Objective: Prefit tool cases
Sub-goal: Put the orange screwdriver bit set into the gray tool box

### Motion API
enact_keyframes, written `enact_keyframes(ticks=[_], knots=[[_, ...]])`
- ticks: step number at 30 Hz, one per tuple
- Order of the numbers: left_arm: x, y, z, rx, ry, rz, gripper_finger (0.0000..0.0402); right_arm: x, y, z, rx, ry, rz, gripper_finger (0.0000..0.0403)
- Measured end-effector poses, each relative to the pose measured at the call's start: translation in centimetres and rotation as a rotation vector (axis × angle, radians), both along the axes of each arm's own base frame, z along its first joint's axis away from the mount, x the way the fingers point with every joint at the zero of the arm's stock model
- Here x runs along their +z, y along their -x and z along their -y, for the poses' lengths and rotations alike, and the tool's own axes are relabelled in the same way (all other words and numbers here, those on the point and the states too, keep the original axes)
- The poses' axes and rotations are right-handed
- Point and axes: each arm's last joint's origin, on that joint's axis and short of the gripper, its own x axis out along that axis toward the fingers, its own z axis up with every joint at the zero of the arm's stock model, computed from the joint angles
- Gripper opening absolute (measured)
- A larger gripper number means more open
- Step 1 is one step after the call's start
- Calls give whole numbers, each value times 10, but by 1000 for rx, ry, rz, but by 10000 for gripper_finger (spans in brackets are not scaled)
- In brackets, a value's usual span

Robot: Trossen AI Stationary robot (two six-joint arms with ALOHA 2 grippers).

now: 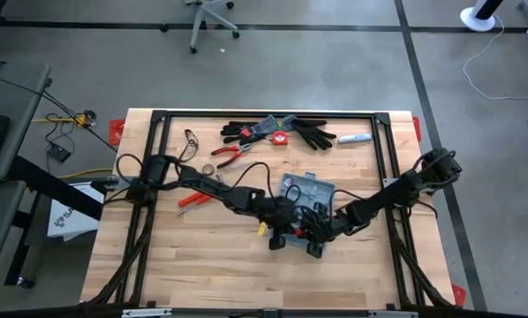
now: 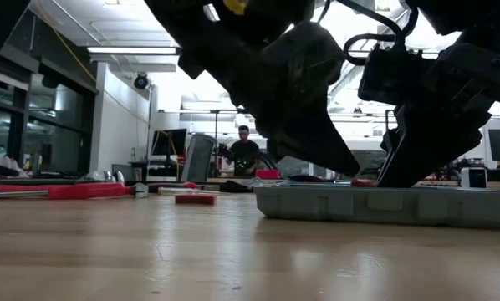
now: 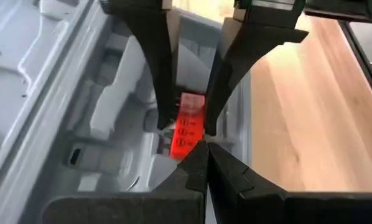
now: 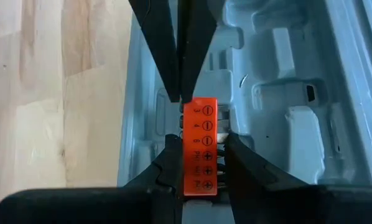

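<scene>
Left hand closed with nothing between its fingers, tips pressed together just above one short end of the red bit holder; reaching in from the left side of the worktop and hovering over the open tool case

Between the two hands: the red bit holder, a small orange-red block printed with screw-head symbols, lying in a moulded recess of the grey-blue case near the edge next to bare wood. Long axis running straight from one hand toward the other, so each hand faces a short end

Right hand gripping the red bit holder across its narrow width, one finger on each long side, fingers partly apart to the block's width; coming in from the right and meeting the left hand head-on over the same recess

Both hands equally close, but only the right actually holding. Judged step: seating the holder down into its recess, with the closed left tips placed to press or steady the far end. Likely risk: the block tilting along its length if pushed at one end only
</scene>
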Motion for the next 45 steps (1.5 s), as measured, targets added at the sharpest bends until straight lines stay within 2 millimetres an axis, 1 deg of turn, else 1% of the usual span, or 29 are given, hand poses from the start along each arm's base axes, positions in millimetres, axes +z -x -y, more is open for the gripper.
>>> enact_keyframes(ticks=[4,9,14,19,21,39,43,45], knots=[[-7,0,0,-2,-2,-22,0,0,0,0,-1,-4,-2,74],[-12,-2,1,-5,1,-30,0,0,0,0,3,-9,-9,74],[-8,-2,1,-2,-3,-24,0,-1,1,0,5,-12,-12,74],[3,-5,0,-5,-45,14,0,-1,1,0,6,-13,-14,74],[3,-5,-1,-1,-47,9,0,-1,1,0,8,-14,-14,74],[-17,-8,-1,-29,-7,-22,0,-1,1,0,19,-11,-22,75],[-20,-9,-1,-46,12,-23,0,-1,2,0,15,-5,-20,114],[-21,-9,-1,-48,19,-21,0,-1,2,0,12,-1,-18,126]])
